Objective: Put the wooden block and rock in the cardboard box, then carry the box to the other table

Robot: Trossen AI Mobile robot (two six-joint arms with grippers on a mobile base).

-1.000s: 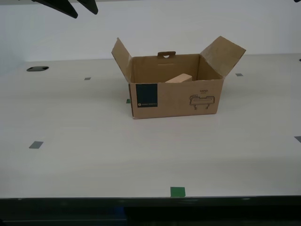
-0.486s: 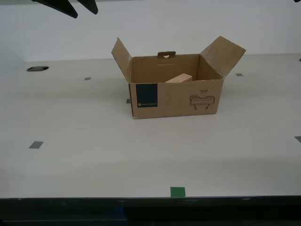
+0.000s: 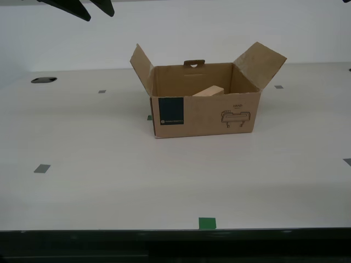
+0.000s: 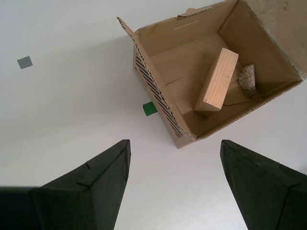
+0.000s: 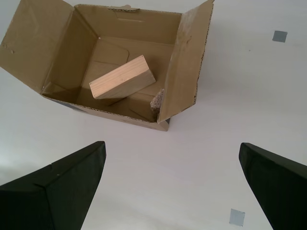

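A plain white wall backs a smooth off-white table [image 3: 82, 192] that fills the exterior view, dotted with small tape squares. Going from the exterior view's left to its right, I count four grey squares clearly: one at about 8 o'clock from the box [image 3: 41, 168], one at 10 o'clock, one at 2 o'clock beyond the raised flap, and one cut off at the 4 o'clock edge. There are two green marks: one at 6 o'clock on the near table edge [image 3: 207, 222], and one mostly hidden against the box's side. A dark oval spot [image 3: 43, 80] lies at 10 o'clock, too small to identify.

There is one cardboard box [image 3: 204, 115], standing open near the table's centre with both side flaps raised. Inside it lies one wooden block [image 4: 217, 82], tilted with one end propped up; in the exterior view only its upper end shows above the front wall. One rock [image 4: 248, 80] sits beside the block on the box floor, hidden entirely in the exterior view and half covered by a flap in the first wrist view.

My second gripper [image 4: 175, 179] hangs above the table beside the box, fingers spread wide and empty. My first gripper [image 5: 172, 177] is likewise spread apart, holding nothing. In the exterior view only dark finger tips show at 11 o'clock, cut off by the frame.
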